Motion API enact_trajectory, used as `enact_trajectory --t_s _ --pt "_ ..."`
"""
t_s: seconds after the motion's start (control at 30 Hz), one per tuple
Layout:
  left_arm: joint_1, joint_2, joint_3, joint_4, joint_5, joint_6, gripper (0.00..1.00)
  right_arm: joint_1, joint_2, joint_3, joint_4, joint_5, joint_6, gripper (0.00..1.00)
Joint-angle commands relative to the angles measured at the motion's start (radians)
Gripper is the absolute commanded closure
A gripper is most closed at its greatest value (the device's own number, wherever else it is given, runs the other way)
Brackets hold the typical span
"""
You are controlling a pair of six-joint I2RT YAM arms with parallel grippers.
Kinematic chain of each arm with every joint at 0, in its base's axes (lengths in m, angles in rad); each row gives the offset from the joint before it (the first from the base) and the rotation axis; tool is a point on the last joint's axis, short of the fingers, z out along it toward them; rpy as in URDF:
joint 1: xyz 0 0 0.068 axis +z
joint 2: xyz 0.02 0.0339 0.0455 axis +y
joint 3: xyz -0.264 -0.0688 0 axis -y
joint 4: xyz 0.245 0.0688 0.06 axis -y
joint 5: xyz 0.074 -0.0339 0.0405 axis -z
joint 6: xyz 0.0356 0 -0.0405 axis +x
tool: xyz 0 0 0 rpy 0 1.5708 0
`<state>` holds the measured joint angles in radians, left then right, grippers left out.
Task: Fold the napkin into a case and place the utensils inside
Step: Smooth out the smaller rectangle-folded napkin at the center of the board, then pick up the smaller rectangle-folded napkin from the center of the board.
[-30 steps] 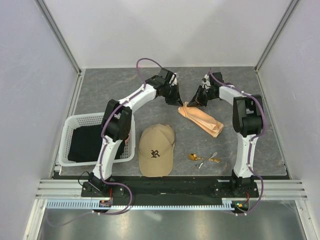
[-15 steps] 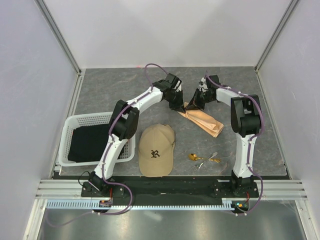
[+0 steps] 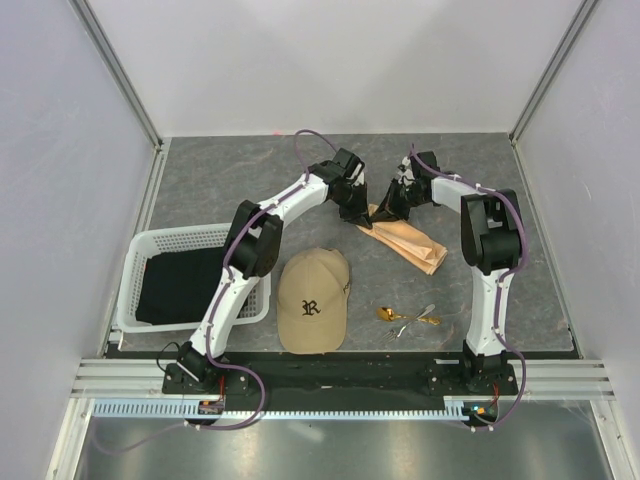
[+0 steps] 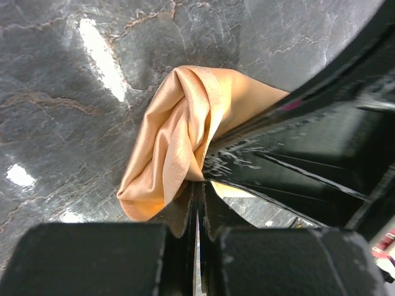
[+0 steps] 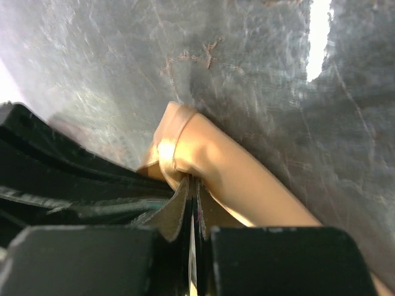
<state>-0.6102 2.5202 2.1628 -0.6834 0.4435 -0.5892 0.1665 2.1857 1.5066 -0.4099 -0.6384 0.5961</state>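
Overhead and wrist views, largest item first.

The grey stone-patterned table (image 3: 200,170) is carrying everything. A white basket (image 3: 128,290) is sitting well to the left of the left gripper (image 3: 362,218) and nearer the arm bases, with a black cloth (image 3: 180,285) lying inside it. A tan cap (image 3: 313,300) is lying just beside the basket, on the near side of both grippers.

The peach napkin (image 3: 410,240), folded into a long narrow strip, is running from the two grippers toward the base of the right arm.

The left gripper is pinching the strip's far end, jaws closed on bunched cloth (image 4: 179,129). The right gripper (image 3: 385,212) is clamping the same end (image 5: 203,154) from the other side. The two are nearly touching, so each one's black body is blocking part of the napkin in the other's wrist view.

The utensils (image 3: 408,317) are lying well apart from both grippers, beyond the strip's near end and right of the cap. The gold spoon (image 3: 385,314) is on their left. The silvery pieces are probably two, though they are too small to count surely.
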Motion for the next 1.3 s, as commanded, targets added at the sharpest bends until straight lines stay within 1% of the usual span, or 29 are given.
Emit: enact_trajectory --t_s 0.0,0.07,0.1,0.13,0.17,0.23,0.27,0.33,0.37,0.47,0.57,0.73,0.83,1.03,1.27 --pt "0.009 -0.029 0.029 0.041 -0.014 0.046 0.98 0.011 -0.107 0.124 -0.223 0.075 -0.126 0.94" --pt "0.015 -0.076 0.025 0.035 -0.002 0.046 0.97 0.011 -0.133 0.156 -0.317 0.130 -0.200 0.91" --pt "0.018 -0.095 0.019 0.027 0.000 0.048 0.92 0.011 -0.161 0.162 -0.342 0.191 -0.220 0.87" --pt "0.021 -0.115 0.012 0.024 0.004 0.049 0.90 0.010 -0.173 0.164 -0.361 0.221 -0.266 0.83" --pt "0.024 -0.139 -0.006 0.021 0.007 0.054 0.88 0.011 -0.184 0.167 -0.404 0.252 -0.288 0.77" --pt "0.033 -0.213 -0.033 0.013 0.017 0.063 0.83 0.013 -0.211 0.167 -0.444 0.330 -0.330 0.70" --pt "0.038 -0.234 -0.062 0.010 0.027 0.077 0.82 0.021 -0.219 0.156 -0.469 0.359 -0.370 0.61" --pt "0.049 -0.305 -0.113 0.002 0.031 0.089 0.80 0.044 -0.248 0.146 -0.487 0.458 -0.419 0.53" --pt "0.052 -0.326 -0.136 0.002 0.032 0.101 0.80 0.071 -0.254 0.138 -0.504 0.488 -0.464 0.45" --pt "0.084 -0.417 -0.231 0.005 0.052 0.106 0.79 0.135 -0.279 0.121 -0.514 0.604 -0.513 0.35" --pt "0.115 -0.484 -0.319 0.022 0.083 0.101 0.79 0.201 -0.274 0.127 -0.517 0.692 -0.564 0.28" --pt "0.148 -0.563 -0.412 0.047 0.106 0.106 0.79 0.284 -0.228 0.141 -0.527 0.750 -0.628 0.22" --pt "0.159 -0.586 -0.432 0.053 0.126 0.106 0.79 0.304 -0.207 0.141 -0.523 0.786 -0.653 0.20" --pt "0.165 -0.618 -0.466 0.056 0.142 0.106 0.79 0.307 -0.175 0.121 -0.498 0.792 -0.682 0.18" --pt "0.171 -0.618 -0.469 0.058 0.158 0.109 0.79 0.307 -0.153 0.070 -0.466 0.801 -0.699 0.18"
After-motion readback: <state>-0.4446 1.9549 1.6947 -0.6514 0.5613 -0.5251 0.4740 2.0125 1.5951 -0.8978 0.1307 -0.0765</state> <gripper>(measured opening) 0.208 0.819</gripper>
